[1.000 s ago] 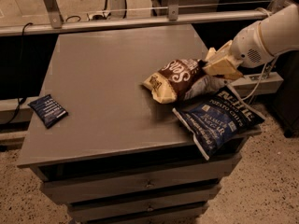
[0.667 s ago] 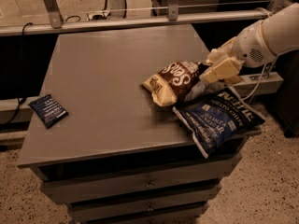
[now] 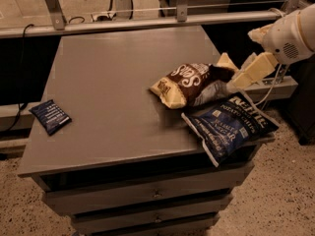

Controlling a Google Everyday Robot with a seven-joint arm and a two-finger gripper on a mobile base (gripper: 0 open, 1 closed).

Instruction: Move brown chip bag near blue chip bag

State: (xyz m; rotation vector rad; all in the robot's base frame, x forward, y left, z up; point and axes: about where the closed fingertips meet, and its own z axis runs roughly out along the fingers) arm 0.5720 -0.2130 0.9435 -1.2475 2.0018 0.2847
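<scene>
The brown chip bag (image 3: 189, 82) lies crinkled on the right part of the grey table (image 3: 113, 82), its tan end pointing left. The blue chip bag (image 3: 229, 124) lies flat just in front of it at the table's front right corner, partly over the edge; the two bags touch or nearly touch. My gripper (image 3: 241, 58) is at the right of the brown bag, slightly above it. Its cream fingers (image 3: 253, 69) stand apart and hold nothing. The lower fingertip is close to the brown bag's right end.
A small flat dark blue packet (image 3: 50, 116) lies at the table's left edge. A metal rail (image 3: 147, 21) runs behind the table. Drawers (image 3: 147, 195) are under the tabletop. A white cable (image 3: 268, 90) hangs at the right.
The gripper has let go of the brown bag's right end and pulled back up and to the right. The brown bag has stayed in place beside the blue bag.
</scene>
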